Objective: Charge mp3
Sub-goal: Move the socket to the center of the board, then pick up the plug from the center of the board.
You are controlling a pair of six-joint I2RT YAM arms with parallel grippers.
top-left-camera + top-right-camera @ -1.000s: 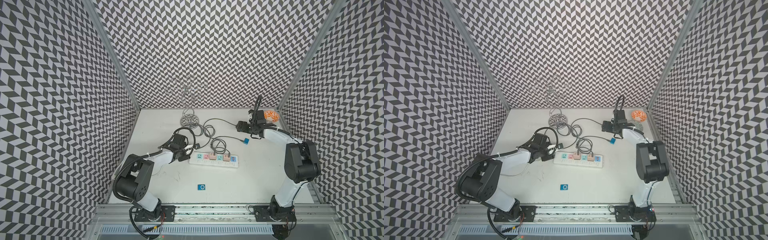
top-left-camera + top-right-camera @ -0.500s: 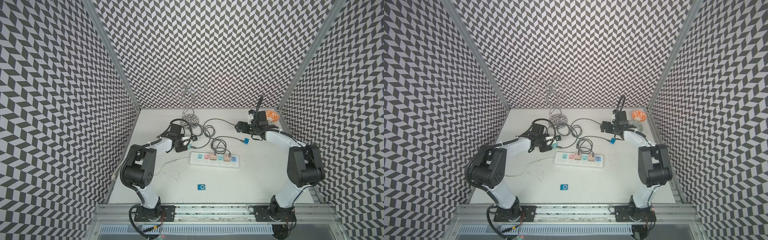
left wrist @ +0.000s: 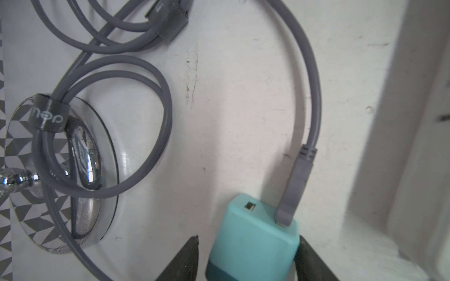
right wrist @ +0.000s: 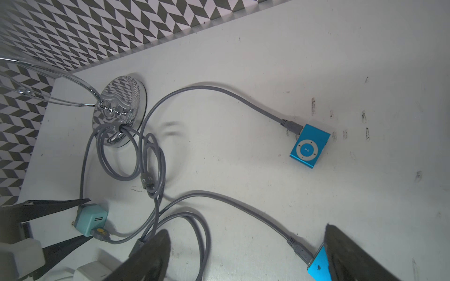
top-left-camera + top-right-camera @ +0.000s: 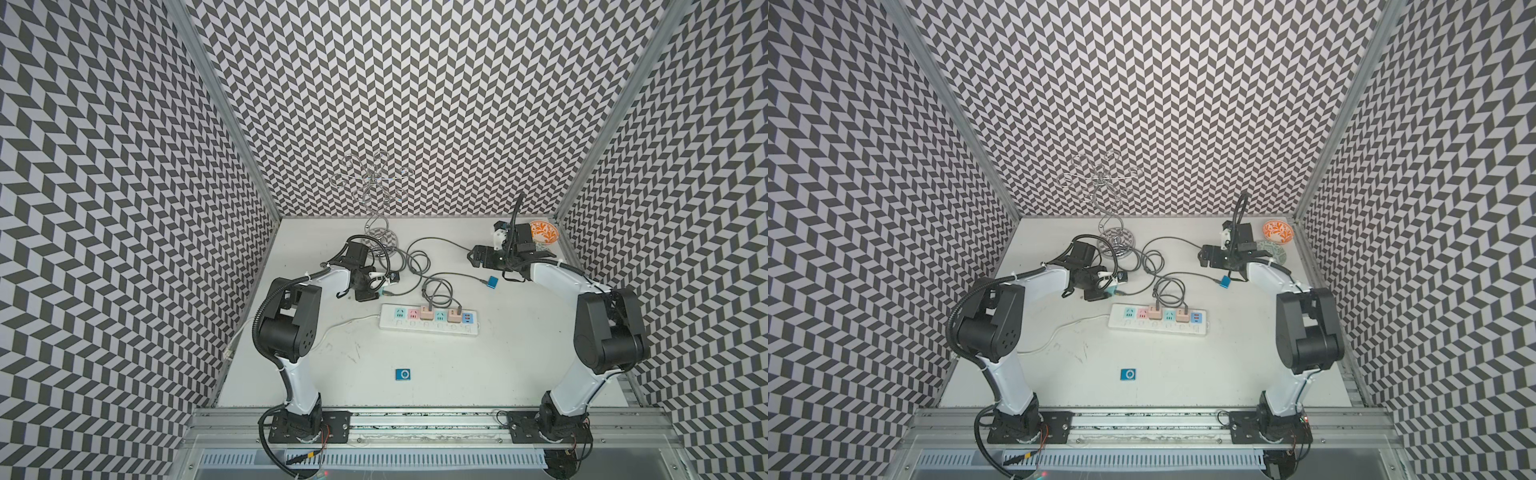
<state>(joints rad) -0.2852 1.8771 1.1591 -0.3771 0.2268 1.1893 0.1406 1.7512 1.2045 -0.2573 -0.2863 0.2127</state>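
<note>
Table [image 5: 519, 365] first: power strip [image 5: 428, 328] lies mid-surface, two peach adapters [image 5: 427, 312] seated, spare sockets at end nearer left edge. Chrome wire stand [image 5: 376, 232] at far edge, grey cables [image 4: 202, 88] looped round its base. Left gripper [image 3: 248, 239] part open around teal USB charger [image 3: 253, 228], cable already plugged in, likely bound for spare socket. Right gripper [image 4: 246, 228] spread wide, empty, beside two cabled blue players [image 4: 309, 146]. Third mp3 [image 5: 404, 374] uncabled near front edge, well apart from both arms, awaiting cable.

Cable tangle [image 4: 146, 180], perhaps round stand [image 4: 119, 102]; open table [image 5: 498, 374] at front.
</note>
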